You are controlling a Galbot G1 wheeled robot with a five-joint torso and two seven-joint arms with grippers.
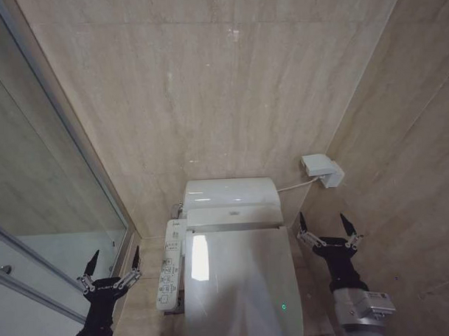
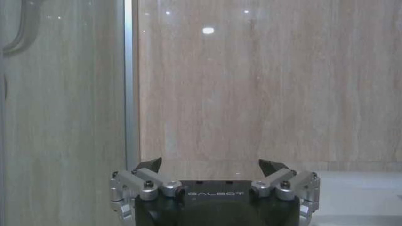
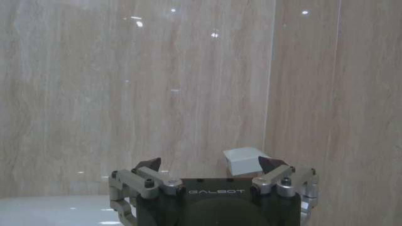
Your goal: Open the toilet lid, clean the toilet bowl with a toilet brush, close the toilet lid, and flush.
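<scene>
Left gripper (image 1: pixel 112 264): fingers apart, empty, left of toilet lid (image 1: pixel 240 285)
Right gripper (image 1: pixel 328 228): fingers apart, empty, right of lid
Lid: closed, between both grippers

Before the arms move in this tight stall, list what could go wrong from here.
1. The toilet lid is down, smooth and glossy; an open gripper could slip off its rim while lifting.
2. The left gripper hangs between the glass shower door and the button panel; a swing inward might press buttons.
3. The right gripper sits near the wall box and its cable, so it might snag.
</scene>
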